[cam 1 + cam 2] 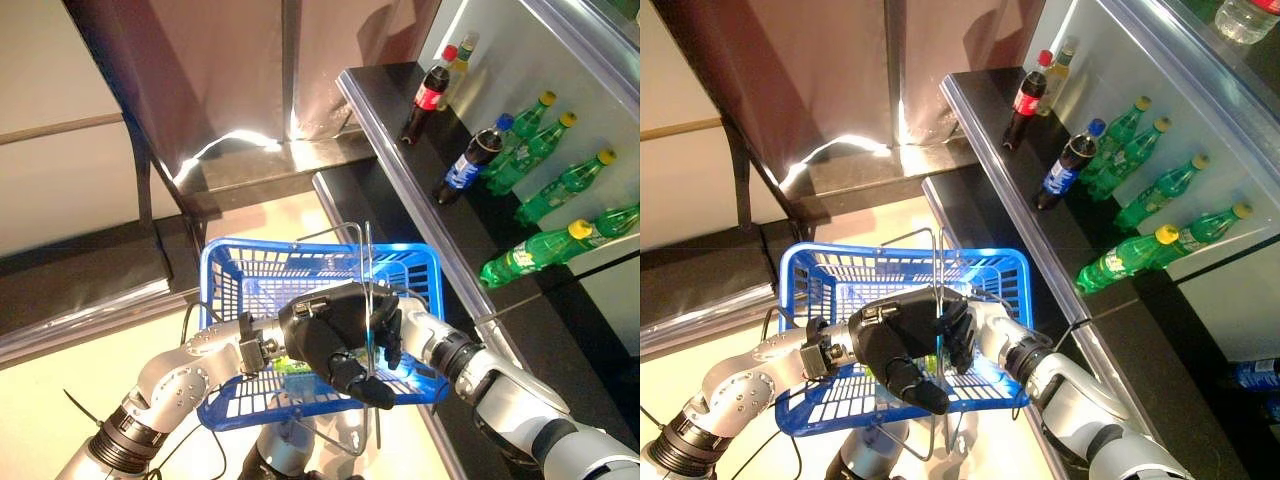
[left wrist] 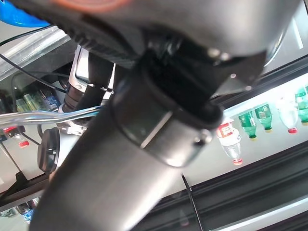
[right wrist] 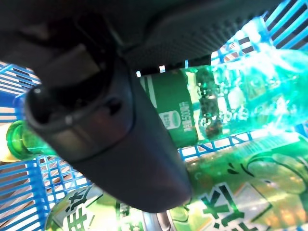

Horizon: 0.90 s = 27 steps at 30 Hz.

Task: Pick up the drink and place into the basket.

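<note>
Right wrist view shows my right hand [image 3: 110, 144] opening round a green bottle [image 3: 216, 110], low inside the blue basket [image 1: 240, 270] over other green drinks, so I judge release is near. Seen from the head, my left hand [image 1: 325, 335], lower centre of frame, grips the wire handle [image 1: 368, 290] to keep the basket level. More bottles wait on the shelf [image 1: 400, 160], upper right.
</note>
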Motion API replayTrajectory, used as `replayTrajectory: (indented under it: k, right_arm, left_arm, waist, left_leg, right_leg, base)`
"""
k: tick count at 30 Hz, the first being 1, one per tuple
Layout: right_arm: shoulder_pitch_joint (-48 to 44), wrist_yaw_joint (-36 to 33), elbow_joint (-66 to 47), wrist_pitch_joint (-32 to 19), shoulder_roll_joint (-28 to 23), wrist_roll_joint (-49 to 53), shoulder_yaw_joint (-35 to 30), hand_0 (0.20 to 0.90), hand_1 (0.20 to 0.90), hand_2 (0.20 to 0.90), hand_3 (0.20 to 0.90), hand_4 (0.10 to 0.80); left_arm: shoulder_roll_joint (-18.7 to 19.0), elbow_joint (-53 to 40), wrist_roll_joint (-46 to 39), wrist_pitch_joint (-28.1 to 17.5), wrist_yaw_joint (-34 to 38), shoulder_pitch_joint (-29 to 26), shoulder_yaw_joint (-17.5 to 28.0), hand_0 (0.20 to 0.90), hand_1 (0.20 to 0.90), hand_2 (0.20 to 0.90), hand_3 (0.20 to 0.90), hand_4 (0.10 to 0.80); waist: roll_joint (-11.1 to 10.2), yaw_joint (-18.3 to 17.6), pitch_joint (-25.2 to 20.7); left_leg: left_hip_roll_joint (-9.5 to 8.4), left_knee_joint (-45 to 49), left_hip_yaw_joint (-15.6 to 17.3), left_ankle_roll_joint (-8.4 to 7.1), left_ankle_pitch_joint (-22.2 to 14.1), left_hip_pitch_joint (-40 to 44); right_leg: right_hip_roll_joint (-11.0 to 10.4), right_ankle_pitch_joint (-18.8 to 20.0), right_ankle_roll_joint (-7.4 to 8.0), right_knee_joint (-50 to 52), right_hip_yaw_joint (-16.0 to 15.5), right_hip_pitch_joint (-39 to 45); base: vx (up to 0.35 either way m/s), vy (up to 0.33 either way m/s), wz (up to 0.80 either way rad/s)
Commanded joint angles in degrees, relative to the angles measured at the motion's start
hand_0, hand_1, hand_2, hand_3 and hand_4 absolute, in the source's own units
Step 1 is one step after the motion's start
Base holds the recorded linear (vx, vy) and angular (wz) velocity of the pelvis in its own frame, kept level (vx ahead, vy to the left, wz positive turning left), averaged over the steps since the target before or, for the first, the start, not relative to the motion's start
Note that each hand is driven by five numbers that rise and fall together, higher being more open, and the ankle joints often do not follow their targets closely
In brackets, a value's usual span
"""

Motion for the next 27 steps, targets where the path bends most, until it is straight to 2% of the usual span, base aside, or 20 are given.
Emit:
replayTrajectory:
  k: [1, 10, 11, 12, 13, 20, 27]
  right_arm:
    - [-2.13, -2.68, 3.12, -1.80, 2.84, -0.21, 2.33, 0.900, 0.900, 0.900, 0.900, 0.800]
    - [-1.14, -4.56, -1.41, -0.75, 1.11, 0.91, 0.47, 0.900, 0.900, 0.900, 0.900, 0.800]
    - [-0.80, -4.85, -2.30, -0.61, 0.46, 0.90, 0.02, 0.900, 0.900, 0.900, 0.900, 0.800]
    - [-0.67, -5.12, -2.69, -0.55, 0.37, 1.09, -0.04, 0.900, 0.900, 0.900, 0.900, 0.800]
    - [-0.07, -5.30, -4.24, -0.02, -0.33, 1.05, -0.70, 0.900, 0.900, 0.900, 0.900, 0.800]
    - [2.54, -6.40, -13.91, 2.20, -4.65, 1.98, -3.59, 0.900, 0.900, 0.900, 0.900, 0.800]
    - [5.71, -6.87, -20.89, 1.73, -8.23, 2.23, -7.89, 0.900, 0.900, 0.900, 0.900, 0.800]
  left_arm:
    - [-12.47, -13.61, -10.16, -9.57, -10.09, -5.75, -1.89, 0.300, 0.300, 0.300, 0.200, 0.100]
    - [-12.82, -12.60, -9.06, -11.36, -6.24, -4.00, 0.13, 0.300, 0.300, 0.300, 0.200, 0.100]
    - [-12.84, -12.46, -9.05, -11.58, -5.65, -3.60, 0.68, 0.300, 0.300, 0.300, 0.200, 0.100]
    - [-12.77, -12.33, -9.01, -11.97, -5.12, -3.35, 1.08, 0.300, 0.300, 0.300, 0.200, 0.100]
    - [-12.82, -11.95, -8.75, -12.61, -4.70, -2.82, 1.85, 0.300, 0.300, 0.300, 0.200, 0.100]
    - [-13.61, -10.01, -7.49, -15.56, 0.72, -0.73, 6.10, 0.300, 0.300, 0.300, 0.200, 0.100]
    - [-14.52, -9.10, -5.31, -18.25, 7.17, -0.10, 8.64, 0.300, 0.300, 0.300, 0.200, 0.100]
  waist:
    - [1.07, -0.37, -18.91]
    - [1.22, -1.45, -18.81]
    - [1.53, -1.74, -18.74]
    - [1.30, -1.91, -18.89]
    - [1.66, -2.34, -18.75]
    - [1.99, -4.72, -18.26]
    - [2.29, -7.63, -18.11]
  left_leg:
    - [0.68, -4.18, -0.52, 0.76, -3.66, 5.75]
    - [0.61, -4.18, 0.31, 0.89, -3.64, 5.84]
    - [0.00, -4.18, 0.15, 1.28, -2.04, 5.18]
    - [0.54, -4.18, 0.55, 0.99, -3.47, 5.69]
    - [0.07, -4.18, 0.67, 1.34, -1.99, 5.10]
    - [0.89, -4.18, 3.40, 1.41, -2.29, 5.32]
    - [1.40, -4.18, 5.58, 1.80, -2.37, 5.26]
  right_leg:
    - [2.65, 2.82, -2.32, 0.47, -0.82, -0.98]
    - [2.64, 3.15, -2.08, 0.41, -0.05, -1.27]
    - [1.99, 4.57, -2.05, 0.57, -0.65, -1.94]
    - [2.48, 3.32, -1.93, 0.37, 0.10, -1.44]
    - [1.90, 4.68, -1.95, 0.53, -0.41, -2.09]
    - [1.77, 4.83, -1.76, 0.42, 1.28, -2.58]
    - [1.58, 5.21, -1.46, 0.26, 3.11, -3.39]
  base:
    - [0.000, 0.000, 0.00]
    - [-0.008, 0.013, 0.00]
    - [-0.003, 0.041, -0.03]
    - [-0.076, 0.118, -0.05]
    - [-0.008, 0.031, -0.06]
    - [-0.019, 0.023, -0.16]
    - [-0.011, 0.001, -0.15]
